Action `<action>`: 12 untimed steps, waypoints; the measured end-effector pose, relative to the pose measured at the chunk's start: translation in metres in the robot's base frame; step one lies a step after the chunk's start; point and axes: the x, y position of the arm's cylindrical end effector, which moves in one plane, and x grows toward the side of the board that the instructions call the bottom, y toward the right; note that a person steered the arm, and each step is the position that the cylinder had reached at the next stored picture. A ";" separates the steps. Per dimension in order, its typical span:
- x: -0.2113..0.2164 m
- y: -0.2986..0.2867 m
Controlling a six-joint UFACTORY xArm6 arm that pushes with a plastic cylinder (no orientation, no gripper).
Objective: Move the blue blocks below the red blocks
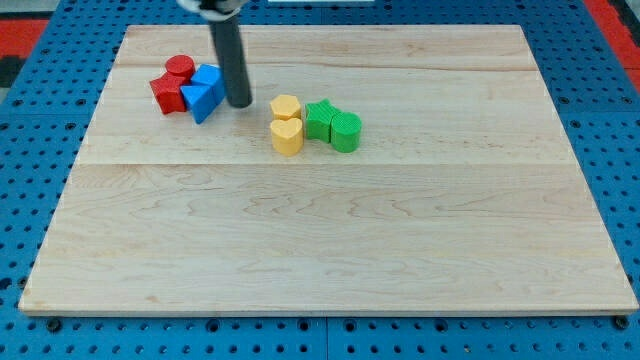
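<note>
Where wood lies, my tip [240, 103] flanks blue blocks [204, 90].

Pale matt wooden board [330, 230]; smooth, matt blue blocks [205, 92].

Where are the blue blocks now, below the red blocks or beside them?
Beside, not below. The blue blocks sit against the red blocks on their view-right side, in the same row. My tip is just right of the blue ones.
</note>
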 end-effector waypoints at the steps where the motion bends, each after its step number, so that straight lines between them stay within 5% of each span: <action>1: -0.040 0.021; 4: -0.054 -0.056; 9: 0.098 -0.026; 12: 0.090 -0.079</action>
